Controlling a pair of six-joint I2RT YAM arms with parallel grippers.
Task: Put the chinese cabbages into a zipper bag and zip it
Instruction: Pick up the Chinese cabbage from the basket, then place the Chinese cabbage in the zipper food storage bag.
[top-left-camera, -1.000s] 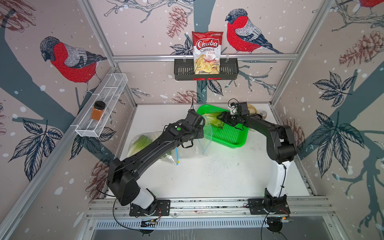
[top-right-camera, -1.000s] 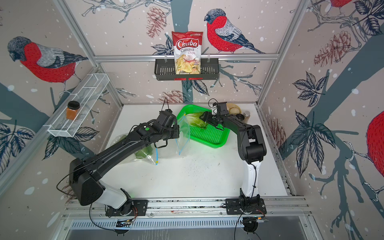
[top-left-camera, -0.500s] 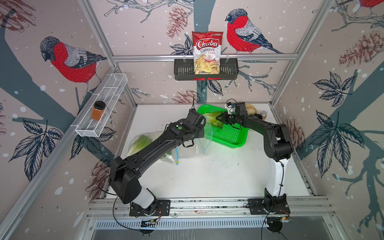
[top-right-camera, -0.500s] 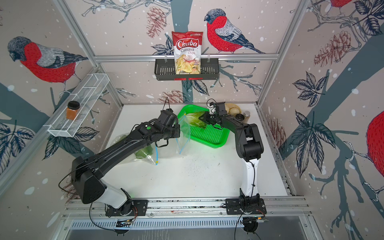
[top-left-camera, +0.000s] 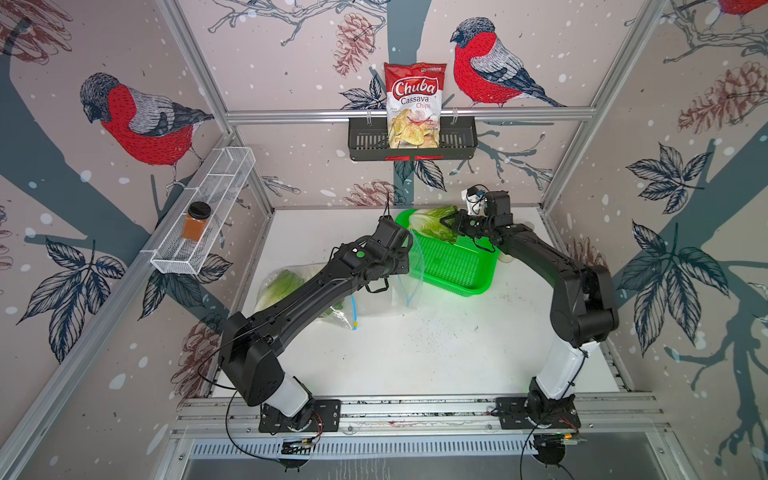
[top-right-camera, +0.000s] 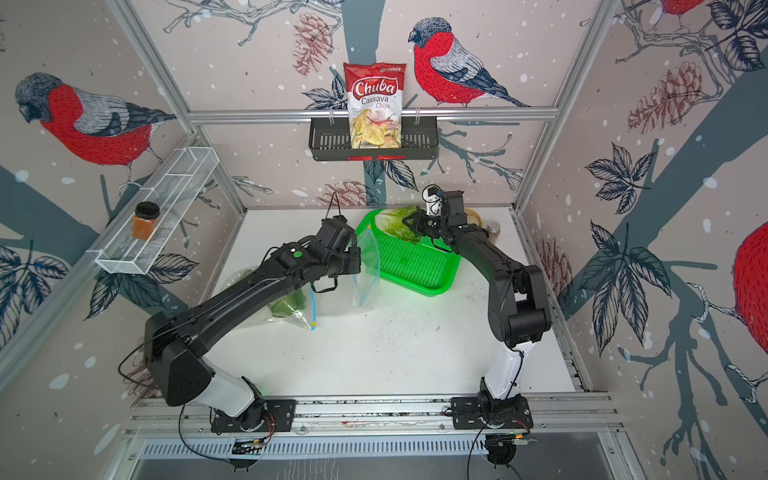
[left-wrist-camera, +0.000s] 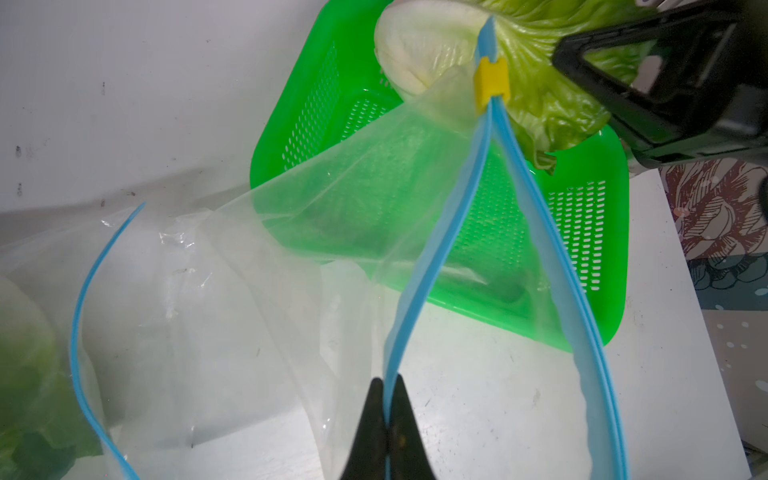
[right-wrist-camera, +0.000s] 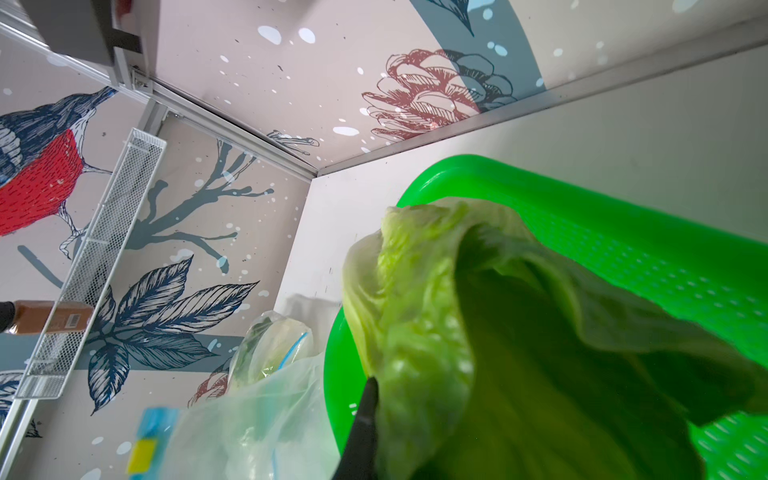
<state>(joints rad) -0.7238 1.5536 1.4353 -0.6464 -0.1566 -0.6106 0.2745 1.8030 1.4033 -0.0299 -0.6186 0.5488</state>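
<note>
My left gripper (left-wrist-camera: 388, 399) is shut on the blue zipper rim (left-wrist-camera: 436, 232) of a clear zipper bag (top-left-camera: 411, 274), holding its mouth up beside the green tray (top-left-camera: 457, 270). The yellow slider (left-wrist-camera: 492, 85) sits at the rim's far end. My right gripper (top-left-camera: 455, 222) is shut on the leafy end of a chinese cabbage (top-left-camera: 432, 222), held over the tray's far left corner; in the right wrist view only one finger (right-wrist-camera: 365, 415) shows against the cabbage (right-wrist-camera: 436, 311). Both top views show this, with the cabbage (top-right-camera: 395, 224) close to the bag's mouth (top-right-camera: 370, 266). More cabbage (top-left-camera: 282, 284) lies inside clear plastic under my left arm.
The tray's mesh floor (top-right-camera: 415, 266) is bare. Pale buns (top-right-camera: 473, 216) and a small jar (top-right-camera: 493, 227) sit at the back right behind my right arm. A chips bag (top-left-camera: 413, 104) hangs on the back wall. A wire shelf (top-left-camera: 203, 216) with a jar is on the left wall.
My right gripper has closed on the cabbage and raised it a little off the tray. The left gripper has kept its hold on the bag rim without moving.
</note>
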